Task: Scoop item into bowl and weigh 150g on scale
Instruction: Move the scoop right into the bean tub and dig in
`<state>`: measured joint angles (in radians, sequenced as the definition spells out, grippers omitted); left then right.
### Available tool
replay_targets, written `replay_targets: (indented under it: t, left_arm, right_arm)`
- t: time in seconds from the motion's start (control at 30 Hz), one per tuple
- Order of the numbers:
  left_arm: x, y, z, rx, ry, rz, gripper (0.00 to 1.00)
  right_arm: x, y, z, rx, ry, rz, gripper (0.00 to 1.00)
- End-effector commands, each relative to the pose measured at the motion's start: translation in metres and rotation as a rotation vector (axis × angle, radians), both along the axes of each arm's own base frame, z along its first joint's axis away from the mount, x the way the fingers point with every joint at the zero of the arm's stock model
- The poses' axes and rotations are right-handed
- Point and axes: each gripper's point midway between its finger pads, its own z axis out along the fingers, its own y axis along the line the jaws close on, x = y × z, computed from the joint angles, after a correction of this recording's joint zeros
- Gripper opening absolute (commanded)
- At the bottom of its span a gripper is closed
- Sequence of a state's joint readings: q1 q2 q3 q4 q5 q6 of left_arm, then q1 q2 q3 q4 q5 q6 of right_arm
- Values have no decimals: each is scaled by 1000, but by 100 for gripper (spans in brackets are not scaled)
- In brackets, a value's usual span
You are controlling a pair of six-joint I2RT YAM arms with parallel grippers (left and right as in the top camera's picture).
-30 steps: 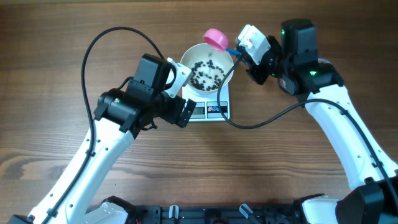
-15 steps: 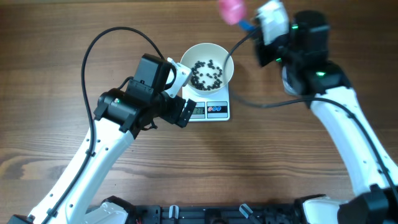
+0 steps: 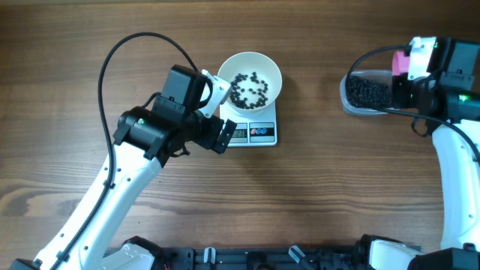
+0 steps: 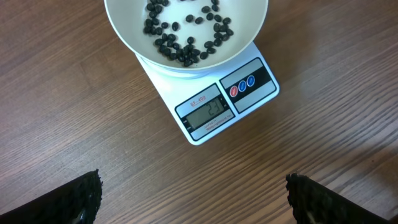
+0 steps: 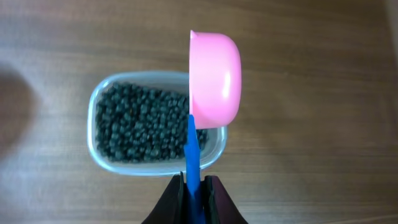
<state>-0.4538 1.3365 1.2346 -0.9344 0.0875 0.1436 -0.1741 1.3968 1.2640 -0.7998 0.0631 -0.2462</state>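
Swung right gripper (image 5: 194,182) from bowl (image 3: 273,72) to above tub (image 3: 346,94) of beads (image 5: 137,124), clenched on pink scoop (image 5: 214,78); left gripper (image 4: 194,196) open near scale (image 4: 205,115).

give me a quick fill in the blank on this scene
The bowl sits on the ____.
The right hand is shut on a ____ scoop.
The empty left hand is ____.
The scoop hangs above the clear ____ of beads.
Missing: scale, pink, open, tub.
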Motion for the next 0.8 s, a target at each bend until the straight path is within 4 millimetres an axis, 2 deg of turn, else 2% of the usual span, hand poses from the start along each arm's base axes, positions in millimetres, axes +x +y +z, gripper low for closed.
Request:
replay_targets:
  t: [0.0, 0.17, 0.33, 0.77]
  left_arm:
    - [-3, -3, -4, -12, 18, -2, 100]
    - [-3, -3, -4, -12, 18, -2, 100]
    - [-3, -3, -4, -12, 18, -2, 100]
    - [-3, -3, -4, -12, 18, -2, 100]
  right_arm:
    - [-2, 19, -18, 80, 46, 97, 4]
    - [3, 16, -49, 86, 135, 95, 4]
    - [5, -3, -72, -2, 211, 52, 4]
    - [8, -11, -76, -51, 219, 54, 4]
